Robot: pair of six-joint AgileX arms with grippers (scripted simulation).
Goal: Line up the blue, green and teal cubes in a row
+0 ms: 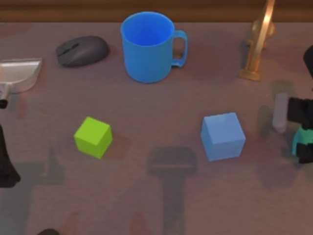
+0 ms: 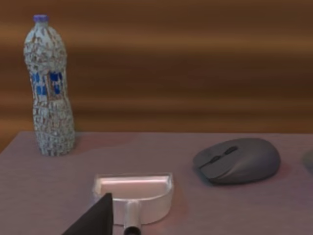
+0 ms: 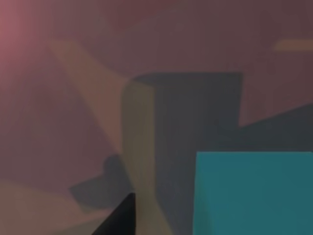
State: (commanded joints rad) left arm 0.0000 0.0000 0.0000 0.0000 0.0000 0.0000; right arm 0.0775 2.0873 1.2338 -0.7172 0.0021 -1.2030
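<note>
A: Scanning left to right: left gripper parked at left edge, fingers can't tell; green cube lower left; blue cube right of centre.

B: Teal cube?

A: Far right, held in right gripper. Cubes look rigid, light, matte; take opposite flat faces.

Along the back of your worktop you have a tall blue mug with its handle turned right, a dark grey computer mouse to its left, and a white dustpan at the left edge. A brass stand sits back right, and a clear plastic bottle shows in your left wrist view.
</note>
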